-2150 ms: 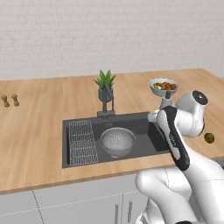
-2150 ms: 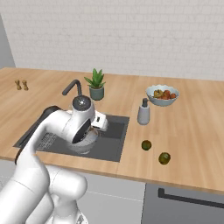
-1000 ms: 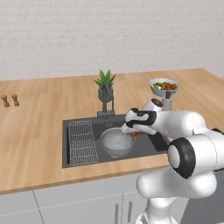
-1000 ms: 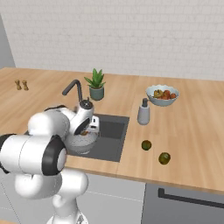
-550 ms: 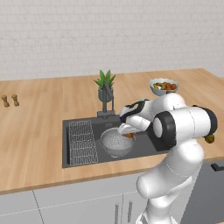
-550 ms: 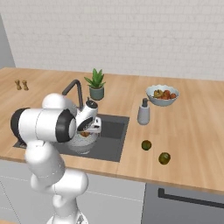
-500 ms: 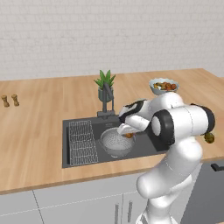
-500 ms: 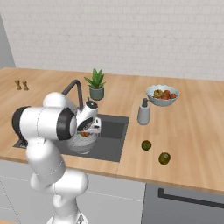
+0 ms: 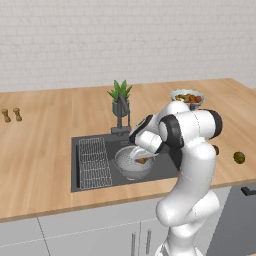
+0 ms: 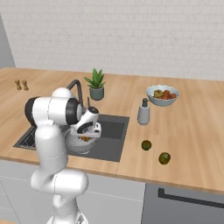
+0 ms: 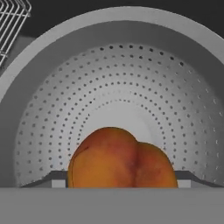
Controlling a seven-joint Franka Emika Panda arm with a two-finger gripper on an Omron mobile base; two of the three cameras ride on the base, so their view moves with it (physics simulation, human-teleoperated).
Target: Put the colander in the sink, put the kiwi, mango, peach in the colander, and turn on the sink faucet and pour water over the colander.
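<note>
Fingers (image 11: 59, 180) are flanking the peach (image 11: 122, 159) and appear to be gripping it, their tips largely hidden behind the fruit, low inside the colander (image 11: 188, 78). The colander is sitting in the sink (image 9: 165, 167), beside the wire rack (image 9: 94, 162); two greenish fruits (image 10: 146, 145) are lying on the desk (image 10: 192, 131).

End effector (image 9: 141, 159) low, arm folded forward
</note>
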